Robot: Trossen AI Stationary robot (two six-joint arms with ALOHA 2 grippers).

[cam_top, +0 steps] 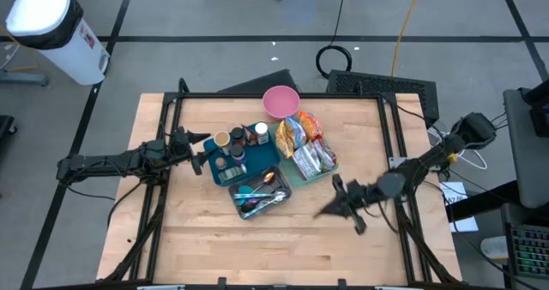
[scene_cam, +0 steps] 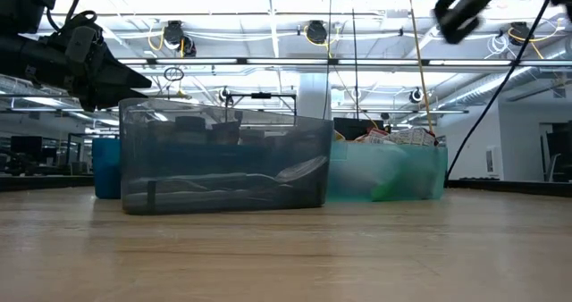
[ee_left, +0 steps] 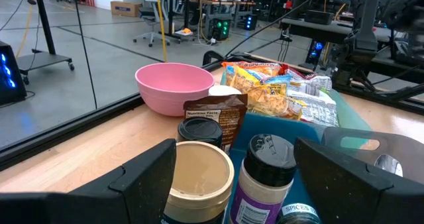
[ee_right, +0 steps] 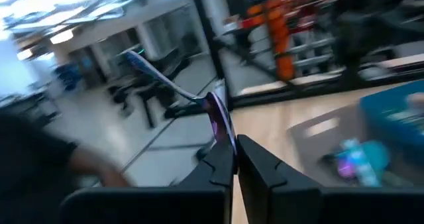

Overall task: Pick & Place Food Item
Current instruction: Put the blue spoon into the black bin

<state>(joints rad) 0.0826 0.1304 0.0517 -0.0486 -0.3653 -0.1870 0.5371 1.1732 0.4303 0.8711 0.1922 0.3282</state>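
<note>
Pale wood-plank tabletop, smooth, framed by black rails; grey floor with dark tape lines around it. White cylindrical bin with black band stands off the far left corner.

Teal tray holds crinkled foil snack packets, several, count uncertain. Blue bin holds jars: one tan-lidded jar, one black-lidded shaker with purple label, one reading "SPICES", and a brown pouch printed "Nutrition Facts". Clear smoky container holds metal cutlery. One pink round bowl, matte, sits beside the packets.

Left hand: fingers apart, hovering at the jars. Right hand: fingers pressed together, clamped on one thin purple-edged utensil, over bare wood right of the tray.
</note>
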